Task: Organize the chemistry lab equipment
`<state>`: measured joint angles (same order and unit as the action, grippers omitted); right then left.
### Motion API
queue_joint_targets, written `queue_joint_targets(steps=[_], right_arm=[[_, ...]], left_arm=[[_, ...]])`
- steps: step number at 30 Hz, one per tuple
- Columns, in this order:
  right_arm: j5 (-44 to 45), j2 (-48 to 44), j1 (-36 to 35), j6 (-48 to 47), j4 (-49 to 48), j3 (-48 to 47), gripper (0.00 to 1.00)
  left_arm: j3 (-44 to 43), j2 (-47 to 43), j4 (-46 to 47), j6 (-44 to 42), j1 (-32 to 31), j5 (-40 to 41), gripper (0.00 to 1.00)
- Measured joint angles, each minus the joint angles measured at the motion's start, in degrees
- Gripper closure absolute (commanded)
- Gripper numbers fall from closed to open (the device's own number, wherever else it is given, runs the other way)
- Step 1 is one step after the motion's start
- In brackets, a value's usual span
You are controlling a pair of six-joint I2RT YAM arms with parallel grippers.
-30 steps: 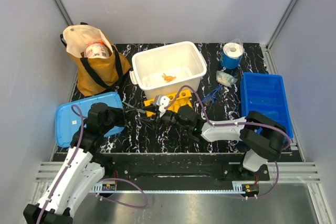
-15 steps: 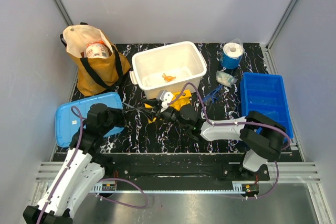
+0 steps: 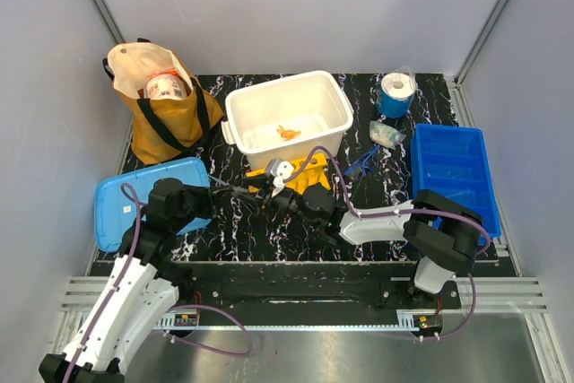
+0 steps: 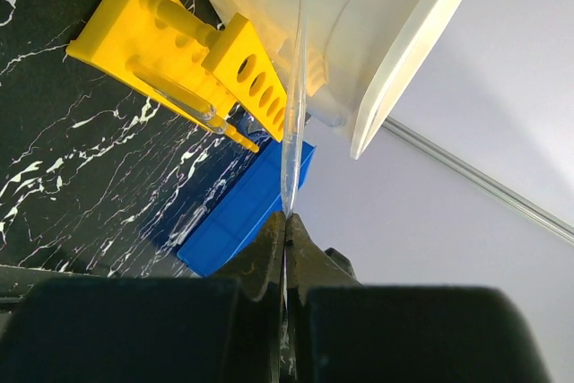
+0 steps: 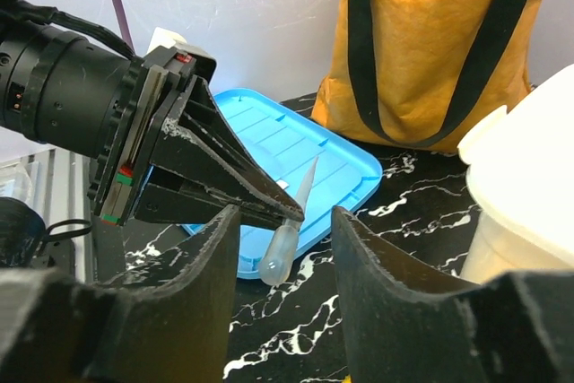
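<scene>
My left gripper (image 4: 287, 221) is shut on a thin clear pipette (image 4: 294, 105) that sticks out past its tips toward the white bin (image 4: 377, 60). In the right wrist view the pipette's bulb (image 5: 285, 241) hangs from the left gripper's fingers (image 5: 224, 181), in the gap of my open right gripper (image 5: 285, 214), touching neither finger. From above, the left gripper (image 3: 235, 193) and right gripper (image 3: 265, 198) meet tip to tip in front of a yellow tube rack (image 3: 300, 175). A small orange piece (image 3: 287, 133) lies in the white bin (image 3: 334, 96). Blue-framed safety glasses (image 3: 363, 163) and a clear packet (image 3: 386, 134) lie to the right.
A brown cloth bag (image 3: 166, 109) stands at the back left. A light blue lid (image 3: 148, 199) lies flat at the left. A deep blue bin (image 3: 453, 177) sits at the right edge, with a blue roll (image 3: 395, 94) behind it.
The right gripper has shifted a little left, up to the left gripper's tips, and its jaws have narrowed. The left gripper has kept its hold on the pipette.
</scene>
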<state>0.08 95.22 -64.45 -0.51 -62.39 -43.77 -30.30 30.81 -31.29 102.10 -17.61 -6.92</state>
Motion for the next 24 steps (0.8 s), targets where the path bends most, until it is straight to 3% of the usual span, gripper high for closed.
queue_joint_targets(steps=[4, 10, 12, 16, 18, 20, 24], right_arm=[[0.7, 1.2, -0.6, 1.2, -0.4, 0.0, 0.63], [2.9, 2.8, -1.0, 2.8, -0.3, -0.3, 0.93], [3.9, 2.9, -1.1, 3.6, 0.6, -0.8, 1.00], [7.6, 2.1, -1.4, 5.0, 4.8, -1.9, 1.00], [10.9, 0.7, -1.3, 5.9, 9.8, -3.3, 1.00], [13.4, -1.6, -0.7, 7.1, 15.6, -5.3, 1.00], [15.4, -8.8, 3.6, 12.0, 27.4, -8.9, 1.00]], left_arm=[[0.0, -0.1, -0.1, 0.2, 0.0, 0.0, 1.00], [0.2, -0.4, -0.3, 0.4, 0.0, 0.0, 1.00], [0.4, -0.5, -0.2, 0.6, 0.0, 0.1, 0.89], [0.5, -0.5, -0.3, 0.0, 0.0, 0.2, 0.54], [0.5, -0.5, -0.2, -0.8, 0.0, 0.1, 0.43], [0.5, -0.5, -0.1, -2.4, 0.0, 0.2, 0.37], [-0.8, 1.3, -0.2, -10.1, 0.0, 0.1, 0.36]])
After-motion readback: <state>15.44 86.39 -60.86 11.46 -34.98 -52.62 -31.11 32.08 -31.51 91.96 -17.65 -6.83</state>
